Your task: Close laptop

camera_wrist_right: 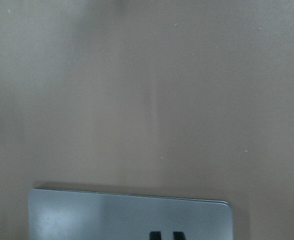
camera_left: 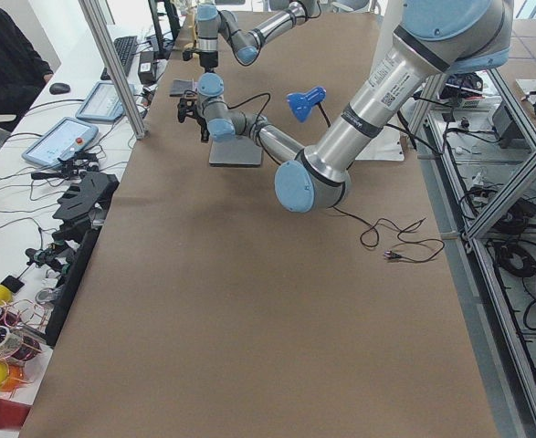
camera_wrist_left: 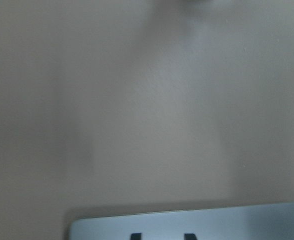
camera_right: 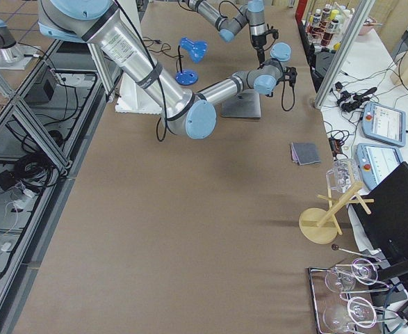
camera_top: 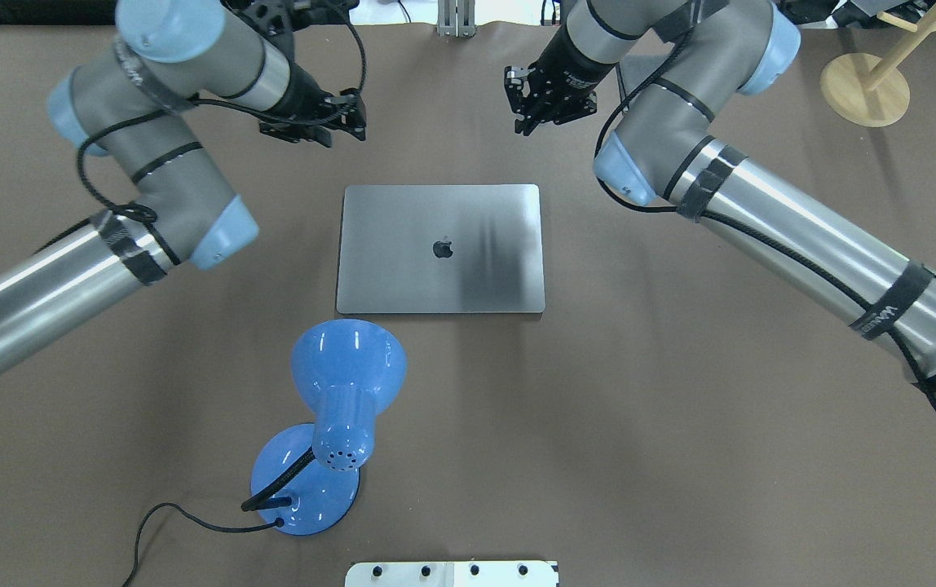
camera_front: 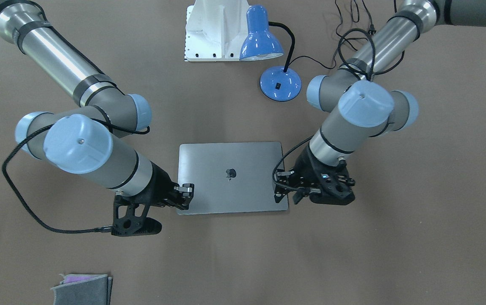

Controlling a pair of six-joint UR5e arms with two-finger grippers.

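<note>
Laptop: the laptop (camera_top: 440, 249) is shut and lies flat in the middle of the table (camera_top: 680, 367). Its grey lid is up, and the dark logo on it shows.
Laptop edges: its sides run straight along the table. In the overhead view, one long edge is toward the robot and the other is toward the far side.
Left gripper: the left gripper (camera_top: 351, 119) hangs in the air over the far left corner zone of the laptop and does not touch it.
Left gripper state: in the left wrist view two dark fingertips (camera_wrist_left: 189, 236) stand clearly apart over the lid edge. Nothing is between them, so the jaws are spread.
Right gripper: the right gripper (camera_top: 521, 102) hangs over the far right corner zone, also raised and free of the lid.
Right gripper state: in the right wrist view its fingertips (camera_wrist_right: 155, 235) are very near each other with only a thin gap, so the jaws are almost together and hold nothing.
Lamp: a blue lamp (camera_top: 337, 391) stands near the laptop's near left corner and is apart from it. Its shade is nearest the laptop and its black cable ends in a plug lying on the table.
Cloth: a grey folded cloth (camera_front: 83, 288) lies at the operators' edge, well apart from the laptop.
White base: a white base (camera_front: 213, 29) is at the robot's side, just beside the lamp shade.
</note>
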